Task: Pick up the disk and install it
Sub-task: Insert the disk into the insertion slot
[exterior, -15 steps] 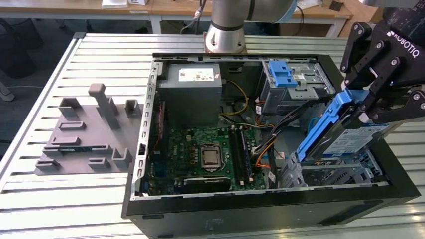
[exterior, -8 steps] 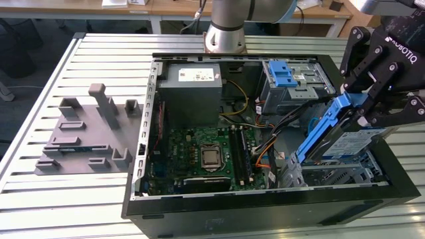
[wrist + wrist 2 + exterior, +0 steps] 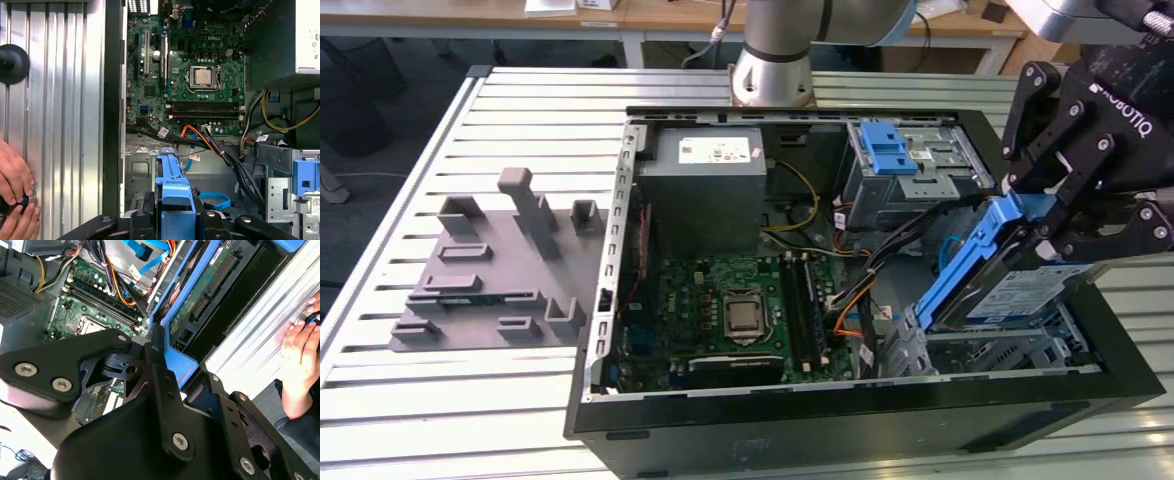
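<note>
The disk (image 3: 1007,288), a silver drive with a white-and-blue label in a blue bracket (image 3: 970,255), hangs tilted on edge over the open computer case's (image 3: 854,420) front corner, at the exterior view's right. My black gripper (image 3: 1067,232) is shut on its upper end. Below it lies a bare metal drive bay (image 3: 994,350). In the first wrist view the blue bracket (image 3: 172,187) sticks out from between my fingers (image 3: 142,222) toward the case's inside. In the second wrist view, the disk's green circuit board (image 3: 200,295) faces the camera.
Inside the case are the motherboard (image 3: 734,320), a grey power supply (image 3: 707,185), loose cables (image 3: 854,300) and a drive cage with a blue latch (image 3: 897,150). A grey fixture plate (image 3: 494,270) lies at the exterior view's left. A person's hands (image 3: 15,200) rest beside the case.
</note>
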`<state>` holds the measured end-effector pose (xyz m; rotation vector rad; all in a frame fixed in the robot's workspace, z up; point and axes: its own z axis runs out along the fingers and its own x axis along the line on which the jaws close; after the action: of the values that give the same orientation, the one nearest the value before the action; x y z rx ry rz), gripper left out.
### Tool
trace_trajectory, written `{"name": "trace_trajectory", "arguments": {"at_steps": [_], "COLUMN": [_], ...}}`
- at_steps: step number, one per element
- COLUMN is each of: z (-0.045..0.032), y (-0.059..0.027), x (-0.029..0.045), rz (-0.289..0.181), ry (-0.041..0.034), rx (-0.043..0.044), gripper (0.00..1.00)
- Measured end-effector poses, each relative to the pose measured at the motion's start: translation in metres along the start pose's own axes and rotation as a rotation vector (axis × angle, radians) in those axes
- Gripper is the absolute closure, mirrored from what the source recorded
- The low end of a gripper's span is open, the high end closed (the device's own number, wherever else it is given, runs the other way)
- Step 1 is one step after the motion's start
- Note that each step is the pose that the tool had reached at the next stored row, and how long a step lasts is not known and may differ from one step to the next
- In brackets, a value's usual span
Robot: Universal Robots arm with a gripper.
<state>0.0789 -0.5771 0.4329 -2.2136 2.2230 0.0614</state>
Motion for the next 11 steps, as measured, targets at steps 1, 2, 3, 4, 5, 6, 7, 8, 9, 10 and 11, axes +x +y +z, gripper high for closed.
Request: {"name": "trace_trajectory", "arguments": {"at_steps": [1,2,3,4,5,6,7,8,9,10,11], "z": [0.0007,0.0013,0.0022,0.0031,0.004,0.005,0.006,0.0071,0.0081,0.0092,0.0103], "y": [0.0,0.0,0.0,-0.0001,-0.0001,-0.0001,-0.0001,-0.0002,-0.0002,-0.0002,-0.0003], "x": [0.0002,0.0003,0.0005,0.0007,0.0008,0.0009,0.0011,0.0012,0.0014,0.0015,0.0017], "rz": [0.0,0.0,0.0,0.0,0.0,0.0,0.0,0.0,0.0,0.0,0.0], "ry": [0.0,0.0001,0.0001,0.0,0.0001,0.0001,0.0001,0.0,0.0001,0.0,0.0], "rx": [0.0,-0.0001,-0.0001,-0.0001,-0.0002,-0.0002,-0.0003,-0.0003,-0.0004,-0.0004,-0.0004], "gripper": [0.64,0.64,0.64,0.64,0.64,0.64,0.64,0.64,0.64,0.64,0.64]}}
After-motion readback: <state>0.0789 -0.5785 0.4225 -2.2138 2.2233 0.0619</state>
